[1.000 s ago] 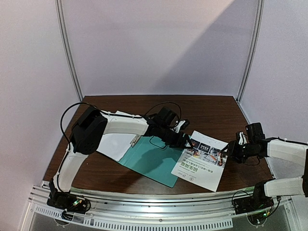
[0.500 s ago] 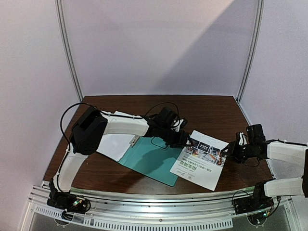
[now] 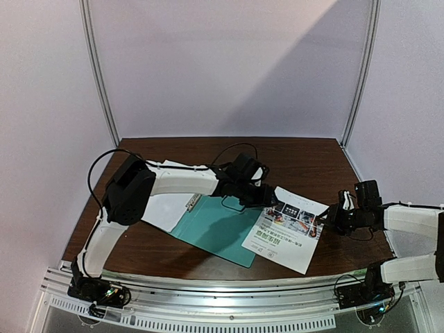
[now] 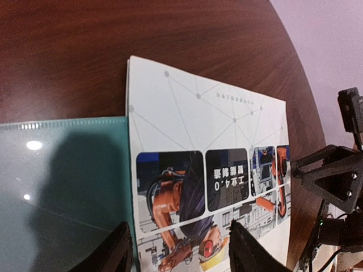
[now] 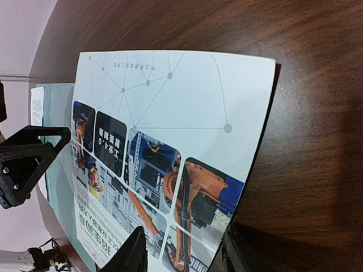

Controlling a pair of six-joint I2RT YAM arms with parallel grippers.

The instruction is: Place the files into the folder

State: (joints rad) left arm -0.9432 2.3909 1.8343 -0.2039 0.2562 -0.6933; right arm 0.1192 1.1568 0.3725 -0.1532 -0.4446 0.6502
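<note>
- Pale lilac walls (image 3: 222, 62) close in a dark brown, straight-edged wooden table (image 3: 305, 159).
- Thin teal-green plastic folder (image 3: 211, 225) lies flat, left of centre, closed, a shadow and the colour sheet's left edge on its cover.
- White sheet of plain black text (image 3: 161, 208) lies at the folder's left end, under the left arm; whether it is tucked beneath the folder cannot be told from above.
- White sheet with colour photos and green lettering (image 3: 288, 232) lies flat to the right, its left edge overlapping the folder's right edge.
- Left gripper (image 4: 182, 252) hangs low over that overlap, jaws apart, one finger above the folder, the other above the sheet, nothing clasped.
- Right gripper (image 5: 184, 249) sits at the colour sheet's right edge, jaws apart, the sheet's right edge lying between them; contact with the paper unclear.
- The two grippers face each other across the colour sheet.
</note>
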